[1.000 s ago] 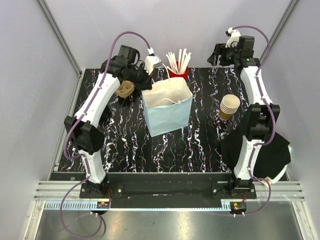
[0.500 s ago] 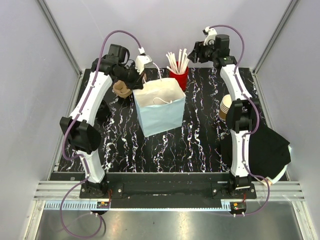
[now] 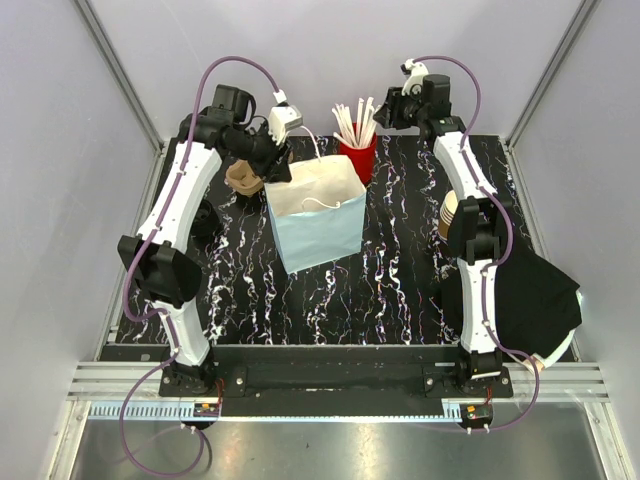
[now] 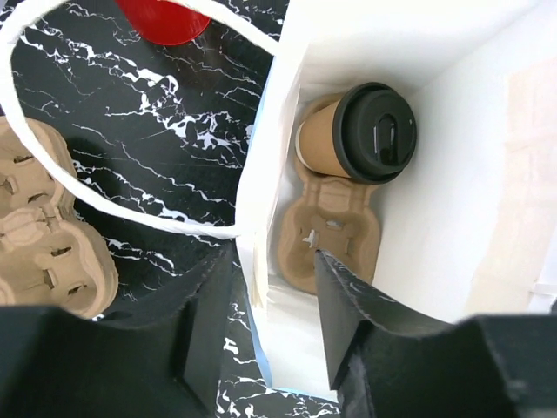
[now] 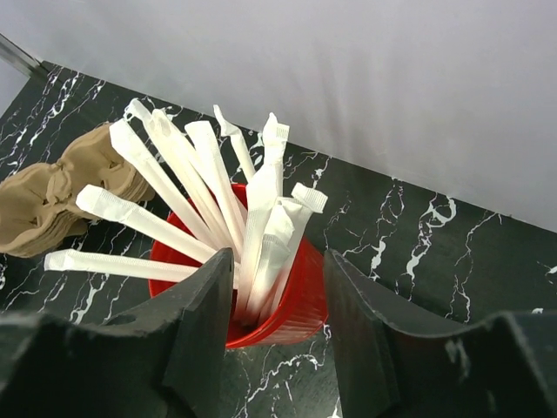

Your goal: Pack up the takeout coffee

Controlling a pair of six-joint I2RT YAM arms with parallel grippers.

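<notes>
The takeout coffee point(image 4: 348, 135), a tan-brown paper cup with a black lid, stands in a brown cup carrier point(image 4: 326, 231) inside the pale blue paper bag point(image 3: 315, 235). It is hidden in the top view. My left gripper point(image 4: 272, 252) is open over the bag's left rim point(image 4: 252, 252), one finger outside the wall and one inside; in the top view the gripper point(image 3: 272, 155) is at the bag's back left corner. My right gripper point(image 5: 277, 257) is open and empty just above the red cup of white sticks point(image 5: 278, 296), also in the top view point(image 3: 388, 108).
A stack of brown cup carriers point(image 3: 243, 178) lies left of the bag, close to my left gripper. The red cup point(image 3: 358, 155) stands behind the bag. A nested stack of brown cups point(image 3: 450, 215) stands partly behind my right arm. A black cloth point(image 3: 540, 300) lies at the right edge.
My right gripper has swung left to above the red cup. My left gripper has shifted slightly left, and the bag has slid left with it.
</notes>
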